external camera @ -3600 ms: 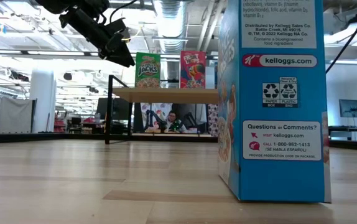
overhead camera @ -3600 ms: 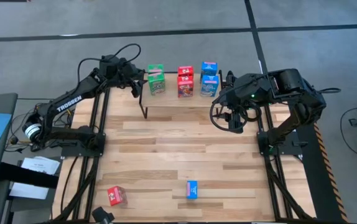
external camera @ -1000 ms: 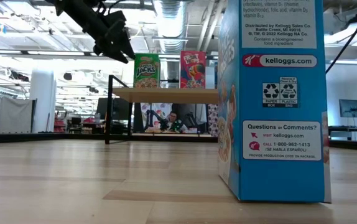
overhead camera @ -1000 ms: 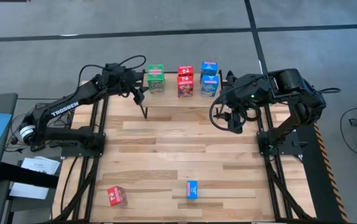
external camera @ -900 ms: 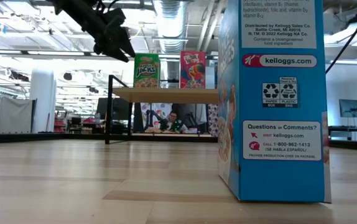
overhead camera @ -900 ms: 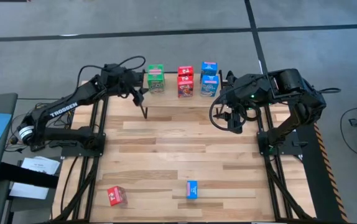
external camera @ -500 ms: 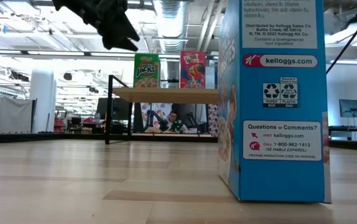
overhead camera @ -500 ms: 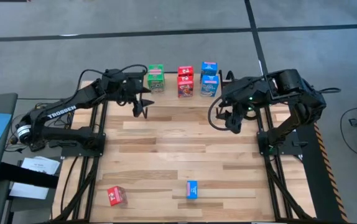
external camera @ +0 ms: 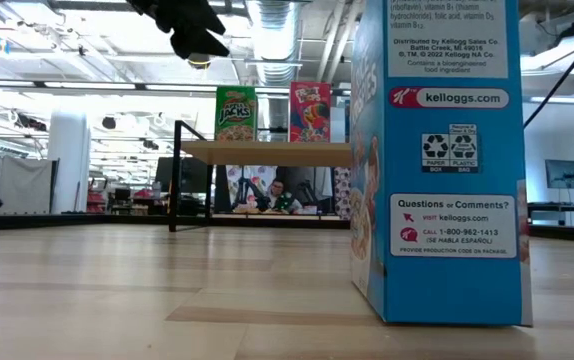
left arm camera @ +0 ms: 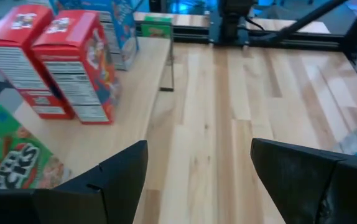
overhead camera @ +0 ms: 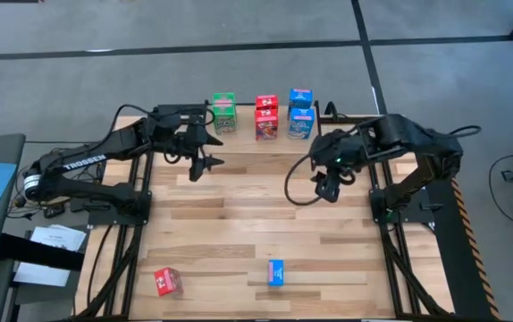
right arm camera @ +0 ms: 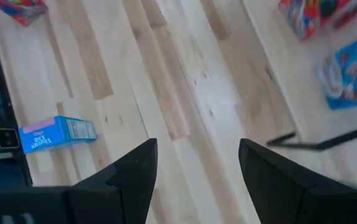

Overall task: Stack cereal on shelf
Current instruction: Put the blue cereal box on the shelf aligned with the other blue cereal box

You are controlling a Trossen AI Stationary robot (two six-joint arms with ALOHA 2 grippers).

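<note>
The shelf (overhead camera: 246, 136) stands at the table's far edge. On its top stand cereal boxes: green (overhead camera: 223, 113), red (overhead camera: 266, 117) and blue (overhead camera: 300, 113). Two more boxes lie near the front edge of the table, a red one (overhead camera: 167, 282) and a blue one (overhead camera: 276, 272). My left gripper (overhead camera: 201, 167) hovers open in front of the shelf's left end, and its wrist view looks past red boxes (left arm camera: 73, 62) and a green box (left arm camera: 7, 158). My right gripper (overhead camera: 328, 188) hangs open in front of the shelf's right end, above the bare table.
The low view looks past the blue box (external camera: 437, 160) close to the camera toward the shelf (external camera: 267, 152). In the right wrist view the blue box (right arm camera: 57, 134) stands upright on the slatted table. Both arms' black frames run along the table's left and right sides.
My left gripper has drawn back from the shelf's left end toward the table's near edge, rising and swinging to face along the shelf. My right gripper has sunk a little and rolled about its own axis. Both have stayed open. No box has moved.
</note>
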